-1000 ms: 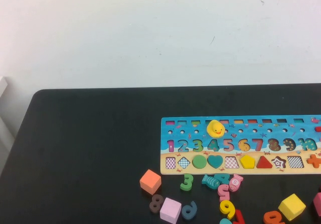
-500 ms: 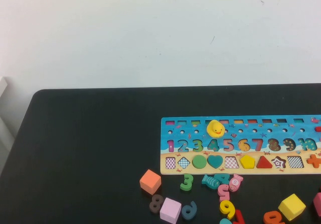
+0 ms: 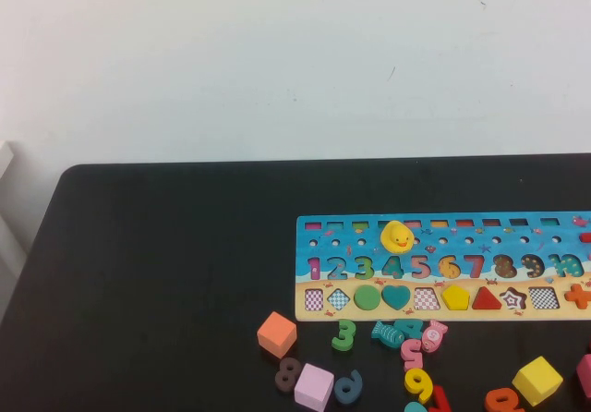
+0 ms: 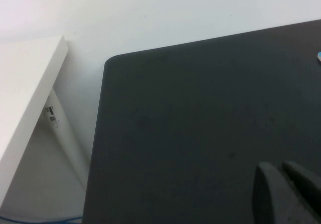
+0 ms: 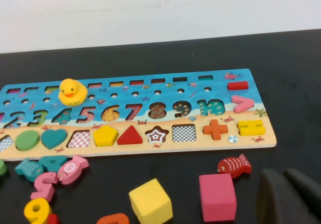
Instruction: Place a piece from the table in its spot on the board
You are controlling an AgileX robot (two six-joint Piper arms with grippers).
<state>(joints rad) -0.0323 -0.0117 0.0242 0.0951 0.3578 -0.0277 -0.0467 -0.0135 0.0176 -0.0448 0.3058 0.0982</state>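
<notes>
The yellow pentagon (image 5: 106,135) already sits in its recess on the board (image 5: 251,139), well ahead of the right gripper (image 5: 291,196), whose fingers meet, empty. The left gripper (image 4: 288,191), closed and empty, hangs over bare table (image 4: 190,118). Judged complete; next, only parking.

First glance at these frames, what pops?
The blue board at the table's right side, a yellow duck on its row of holes and the yellow pentagon already seated in its recess. Loose numbers and cubes litter the near edge. Left gripper and right gripper hang back, shut.
</notes>
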